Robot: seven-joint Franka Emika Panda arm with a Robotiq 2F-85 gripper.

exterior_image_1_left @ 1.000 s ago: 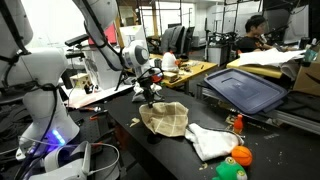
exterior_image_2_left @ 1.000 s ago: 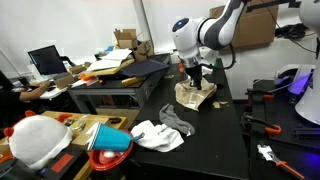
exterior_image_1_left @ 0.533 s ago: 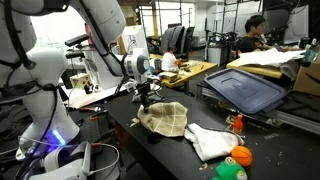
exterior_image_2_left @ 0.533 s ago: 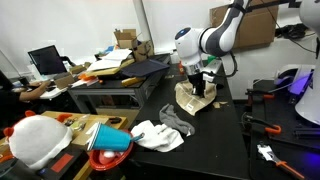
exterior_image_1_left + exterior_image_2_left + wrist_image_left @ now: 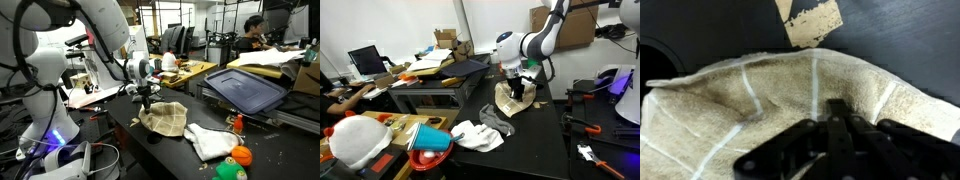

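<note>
1. Cluttered lab; black table (image 5: 122, 138) in front, a person (image 5: 252, 32) at desks far back.
2. Left of centre in an exterior view, the gripper (image 5: 147, 98) points down over the table.
3. Jaws nearly together, pinching the left edge of the cloth (image 5: 168, 118).
4. The cloth is beige with pale lines and lies crumpled mid-table, touching the gripper.
5. Wrist view: fingers (image 5: 837, 125) closed on the cloth (image 5: 730, 110); a paper scrap (image 5: 810, 20) lies just beyond it.
6. Right of the cloth: a white rag (image 5: 208, 141), near.
7. Farther right: an orange ball (image 5: 241, 155) and a green toy (image 5: 230, 171), side by side.
</note>
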